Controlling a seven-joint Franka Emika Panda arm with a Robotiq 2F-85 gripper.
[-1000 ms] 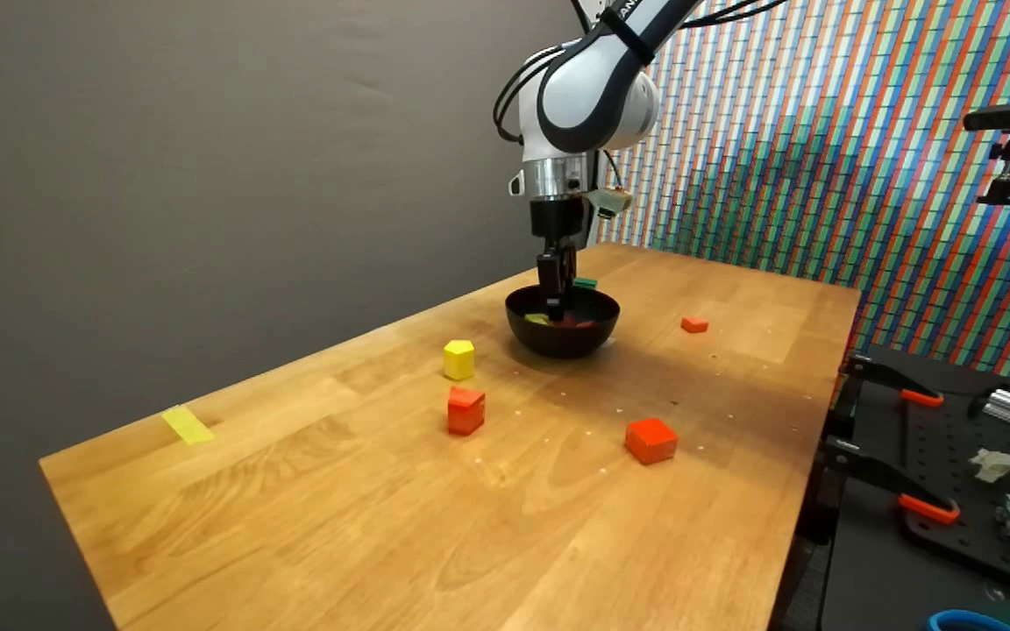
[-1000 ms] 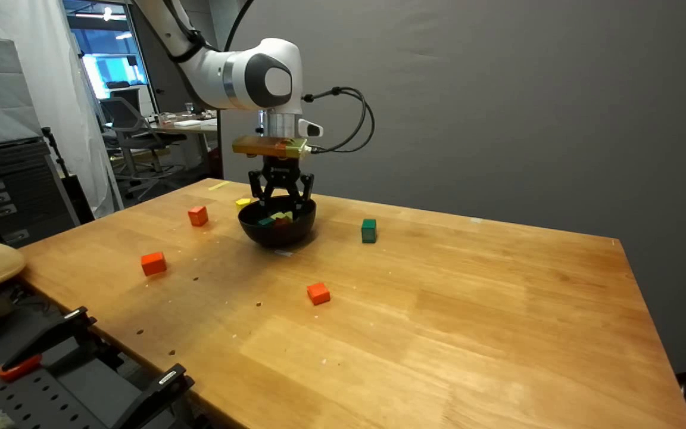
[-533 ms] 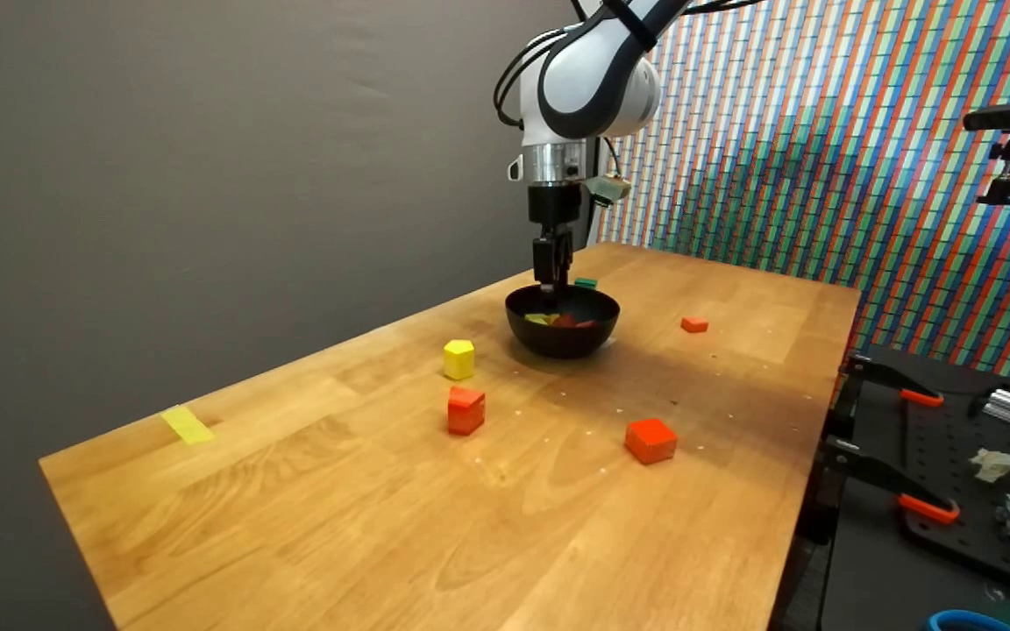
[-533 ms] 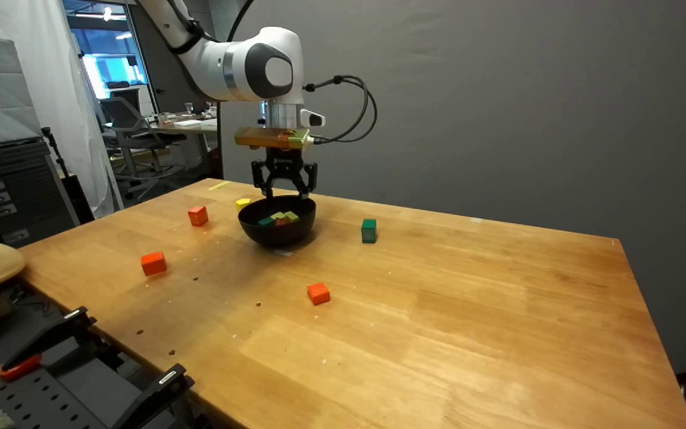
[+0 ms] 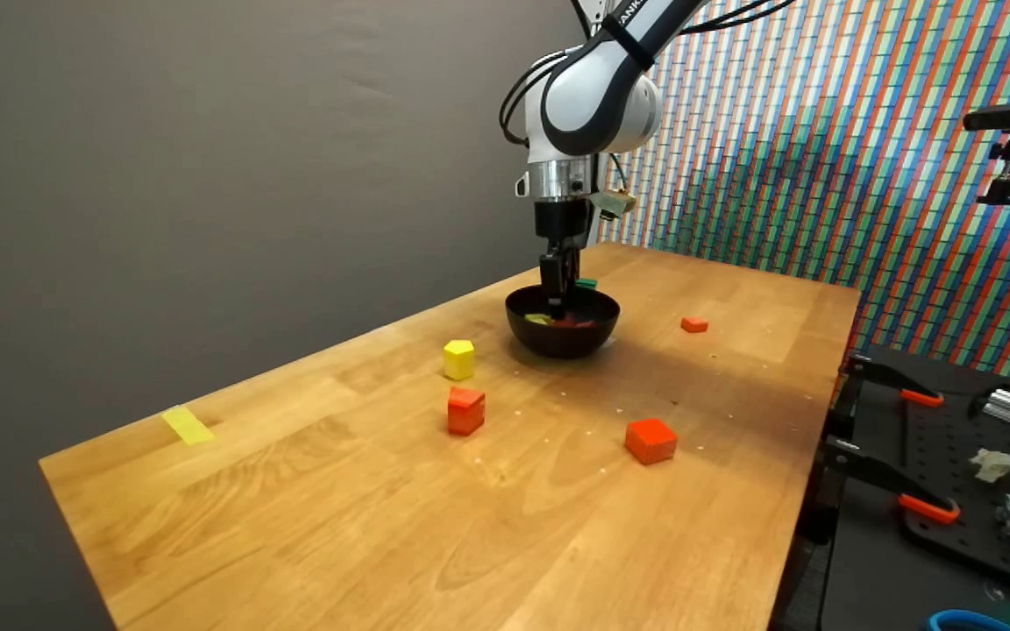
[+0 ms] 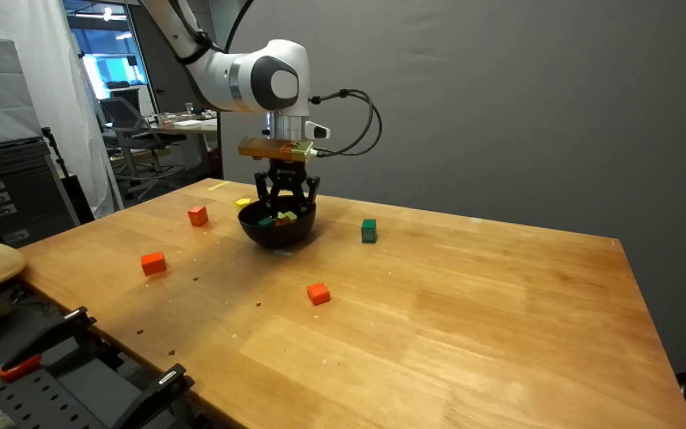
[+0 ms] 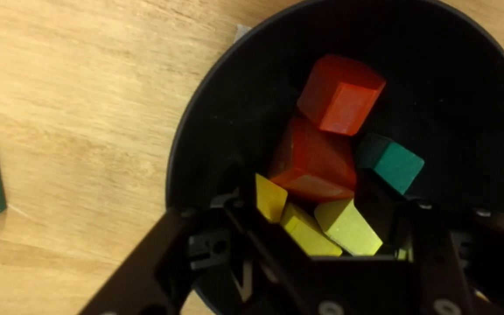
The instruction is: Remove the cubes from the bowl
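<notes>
I count one black bowl (image 6: 271, 238), one arm (image 6: 215, 83), one gripper (image 6: 289, 210). Inside the bowl: two red blocks (image 7: 350, 105), one teal block (image 7: 398, 166), at least three yellow blocks (image 7: 353, 229); a yellow-green sliver (image 7: 403, 254) beside the gripper, cannot tell whether it is a fourth. Part of the bowl's inside is covered by the gripper. On one table (image 5: 382, 526), outside the bowl: three orange-red blocks (image 5: 650, 441), one yellow block (image 5: 459, 360), one dark green block (image 6: 368, 231); five. Yellow tape strips (image 5: 188, 425): one. Orange-tipped clamps (image 5: 891, 377) at the table's edge: two.
</notes>
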